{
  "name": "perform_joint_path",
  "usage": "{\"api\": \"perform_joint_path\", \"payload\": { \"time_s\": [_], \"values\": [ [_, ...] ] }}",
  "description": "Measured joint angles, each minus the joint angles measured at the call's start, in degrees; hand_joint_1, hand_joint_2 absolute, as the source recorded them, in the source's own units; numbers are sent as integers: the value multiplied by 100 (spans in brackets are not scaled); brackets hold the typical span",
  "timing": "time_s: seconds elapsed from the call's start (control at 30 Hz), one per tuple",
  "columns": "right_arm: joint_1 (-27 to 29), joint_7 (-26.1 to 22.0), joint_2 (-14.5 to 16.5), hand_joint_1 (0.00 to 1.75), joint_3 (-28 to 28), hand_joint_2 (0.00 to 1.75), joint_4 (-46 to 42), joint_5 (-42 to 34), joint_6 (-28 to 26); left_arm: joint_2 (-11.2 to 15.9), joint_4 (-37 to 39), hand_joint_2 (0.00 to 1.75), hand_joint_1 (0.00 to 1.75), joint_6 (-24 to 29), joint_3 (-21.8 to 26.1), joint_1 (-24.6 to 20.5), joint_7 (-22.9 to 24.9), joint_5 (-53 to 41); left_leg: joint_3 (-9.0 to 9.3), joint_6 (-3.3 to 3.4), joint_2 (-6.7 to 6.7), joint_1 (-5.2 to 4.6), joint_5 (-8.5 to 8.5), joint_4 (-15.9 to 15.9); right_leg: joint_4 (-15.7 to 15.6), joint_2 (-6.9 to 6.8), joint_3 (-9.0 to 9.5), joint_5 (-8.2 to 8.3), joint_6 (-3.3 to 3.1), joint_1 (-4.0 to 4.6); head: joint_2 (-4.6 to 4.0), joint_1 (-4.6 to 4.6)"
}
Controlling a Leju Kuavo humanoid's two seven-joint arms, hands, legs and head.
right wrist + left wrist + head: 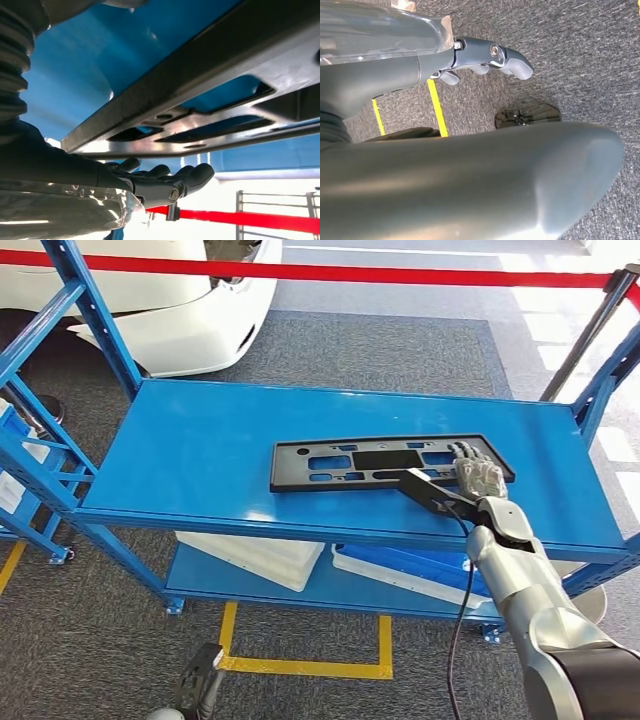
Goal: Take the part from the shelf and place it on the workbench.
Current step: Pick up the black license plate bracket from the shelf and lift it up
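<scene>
The part [362,462] is a long flat black plate with several cut-outs, lying on the top level of the blue shelf [196,450]. My right hand [477,475] reaches over the shelf's front edge, and its fingers lie stretched out on top of the plate's right end. In the right wrist view the plate [211,75] runs close past the straight dark fingers [181,177], with nothing closed around it. My left hand [198,680] hangs low by the floor in front of the shelf, and its fingers [490,57] are extended and hold nothing.
On the lower shelf level lie a white tray [256,555] and a blue-and-white tray [407,565]. A red barrier tape [377,275] and a white car [189,310] stand behind the shelf. Yellow lines [302,665] mark the grey carpet. Blue shelf uprights [90,310] rise at the left.
</scene>
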Motion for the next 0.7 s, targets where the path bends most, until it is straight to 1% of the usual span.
{"api": "perform_joint_path", "payload": {
  "time_s": [0.33, 0.67, 0.7],
  "values": [
    [-2, 234, -85, 0, 81, 175, 19, 308, -440, 0, 0, 0, 0, -22, 19, -1, -13, -67, -1, 0, 0, 0, 0, 0, 0, 0, -1, 0, 0, 0, 0, 0],
    [-4, 280, -149, 0, 98, 175, 40, 309, -461, 0, 2, 0, 0, -70, 77, -2, -13, -99, -1, 0, 0, 0, 0, 0, 0, 0, -1, 0, 0, 0, 0, 0],
    [-4, 284, -151, 29, 98, 175, 43, 308, -460, 0, 2, 0, 0, -71, 79, -2, -13, -99, -1, 0, 0, 0, 0, 0, 0, 0, -1, 0, 0, 0, 0, 0]
  ]
}}
